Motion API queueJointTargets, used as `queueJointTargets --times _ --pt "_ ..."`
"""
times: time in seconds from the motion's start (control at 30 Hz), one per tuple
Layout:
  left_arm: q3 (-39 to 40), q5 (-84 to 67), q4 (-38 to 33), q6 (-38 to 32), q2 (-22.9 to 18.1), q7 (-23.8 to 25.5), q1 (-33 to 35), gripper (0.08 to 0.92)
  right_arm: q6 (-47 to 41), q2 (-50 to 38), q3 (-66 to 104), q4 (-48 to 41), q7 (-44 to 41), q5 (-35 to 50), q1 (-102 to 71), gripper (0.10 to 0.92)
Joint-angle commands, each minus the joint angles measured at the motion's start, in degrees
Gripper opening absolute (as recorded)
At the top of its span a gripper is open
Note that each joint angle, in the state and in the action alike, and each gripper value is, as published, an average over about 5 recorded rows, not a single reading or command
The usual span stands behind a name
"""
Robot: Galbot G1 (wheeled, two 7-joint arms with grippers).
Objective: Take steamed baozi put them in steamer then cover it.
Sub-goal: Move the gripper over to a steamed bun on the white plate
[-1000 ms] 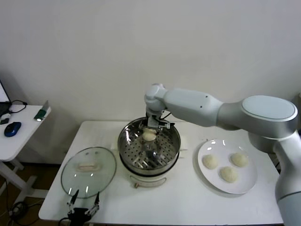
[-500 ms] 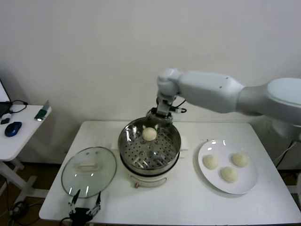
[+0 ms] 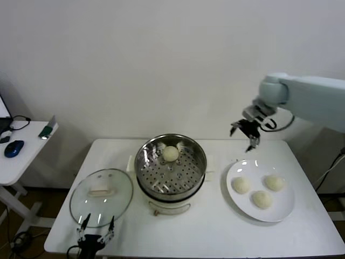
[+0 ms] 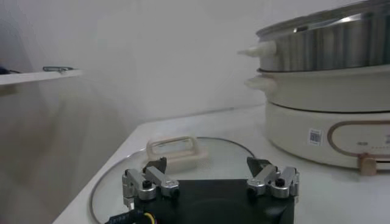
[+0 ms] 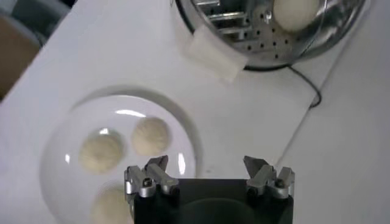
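The right gripper (image 3: 246, 135) hangs wide open and empty above the plate (image 3: 284, 208); three steamed baozi (image 3: 241, 185) lie below it, one sits in the steamer (image 3: 170, 164) well off to its side; best descend straight over the nearest bun, closing gently; left gripper (image 3: 95, 231) waits open beside the lid (image 3: 101, 195).

No legible text, brand, number or sign found. The steamer (image 4: 329, 115), beyond the left pincer (image 4: 210, 181), carries a small square printed label on its white base; its content is too small to read
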Motion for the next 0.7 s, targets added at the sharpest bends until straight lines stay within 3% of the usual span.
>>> queueJointTargets --times 0.03,0.7 --pt "-0.22 0.08 0.01 -0.1 -0.08 -0.05 0.12 0.823 -15.49 -10.61 0.39 5.82 7.88 4.12 -9.54 0.823" --pt "-1.05 0.87 1.47 -0.98 -0.7 -0.2 0.16 0.823 -18.19 -2.46 20.03 -5.17 11.35 -5.04 -32.57 0.823"
